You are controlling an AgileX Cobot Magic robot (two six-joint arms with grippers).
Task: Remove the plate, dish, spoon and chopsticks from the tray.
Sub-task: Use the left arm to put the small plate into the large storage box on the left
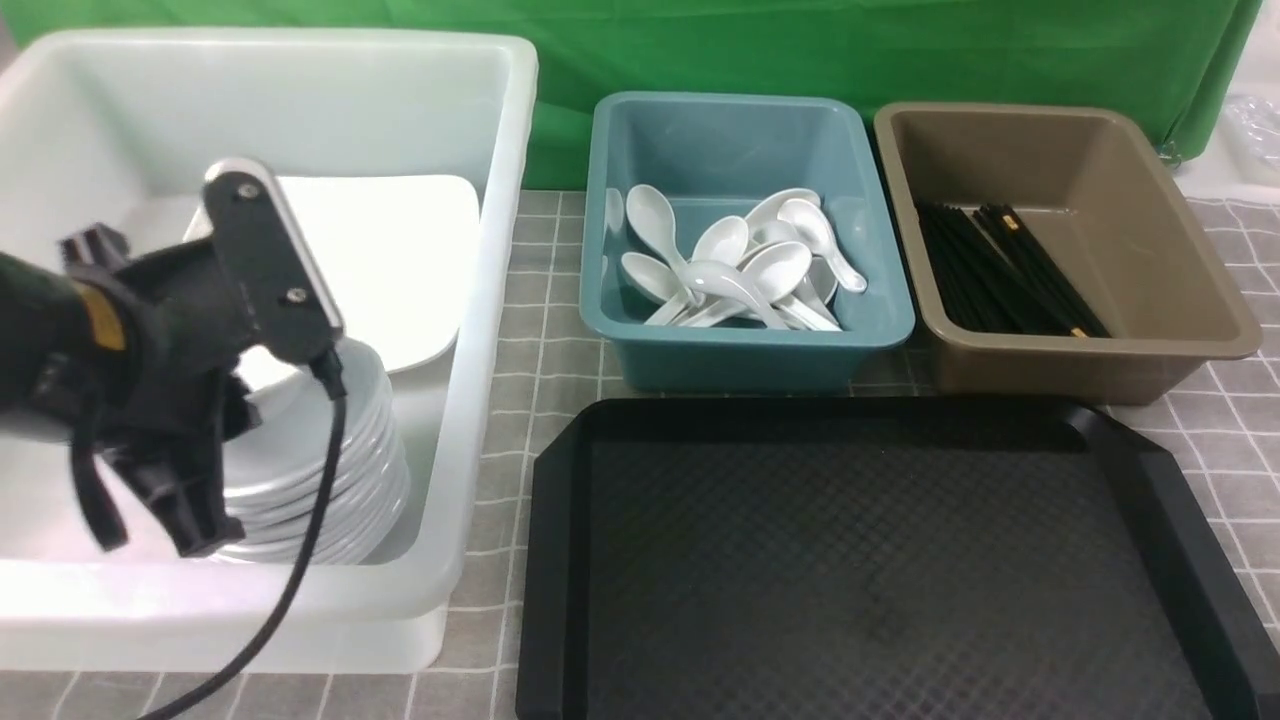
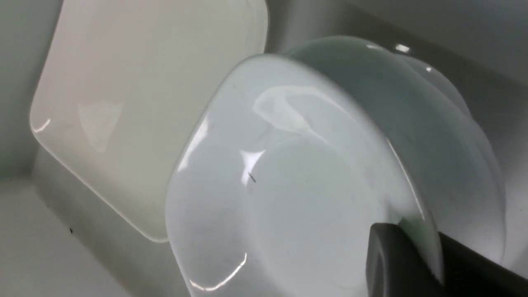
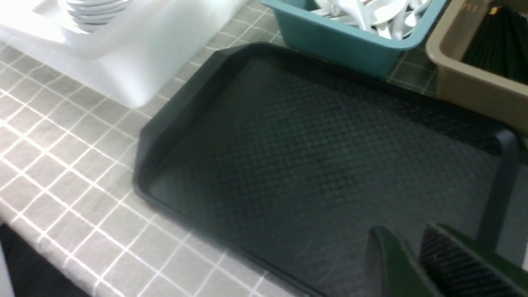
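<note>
Front view shows the tray bare. At nine o'clock the left gripper is in the white tub, gripping the top dish of a stack, beside the plate. Only the left wrist view shows its fingers pinching the dish rim, likely setting it down. The right gripper has a narrow gap between its fingers and holds nothing.

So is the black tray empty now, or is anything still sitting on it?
Empty. The front view shows only bare diamond-patterned surface on the tray, and the right wrist view shows nothing on it either; its near edge is cut off.
</note>
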